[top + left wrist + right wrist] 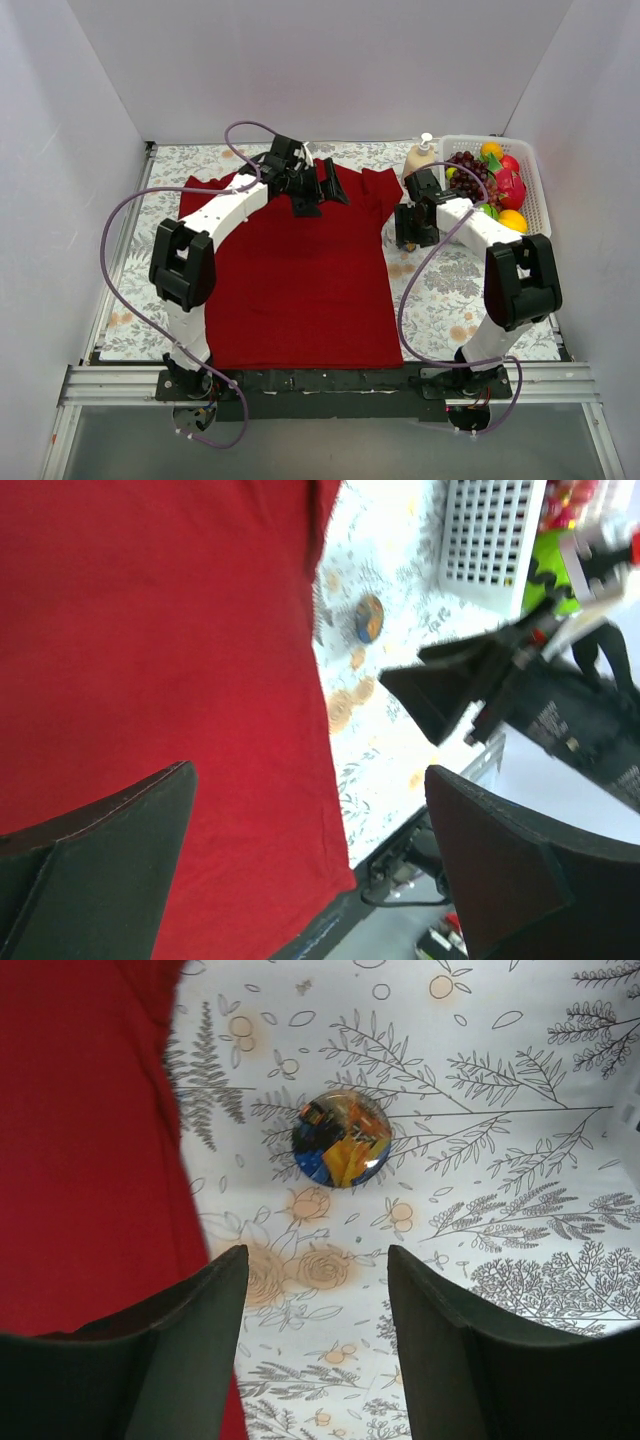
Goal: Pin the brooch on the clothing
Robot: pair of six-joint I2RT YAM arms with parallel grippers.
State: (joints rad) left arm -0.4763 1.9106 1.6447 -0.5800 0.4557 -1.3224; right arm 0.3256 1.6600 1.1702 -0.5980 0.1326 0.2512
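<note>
The dark red T-shirt (300, 270) lies flat on the floral tablecloth; it also shows in the left wrist view (160, 630) and the right wrist view (80, 1140). The brooch (342, 1138) is a small round glossy badge with blue and orange colours. It lies on the cloth just right of the shirt's edge and also shows in the left wrist view (369, 618). My right gripper (316, 1257) is open and empty, just short of the brooch and above the cloth (410, 232). My left gripper (318, 190) is open and empty above the shirt's upper part (310, 820).
A white basket (536, 180) of plastic fruit stands at the back right, with a pump bottle (422, 158) beside it. White walls close in the table on three sides. A metal rail (330, 380) runs along the near edge.
</note>
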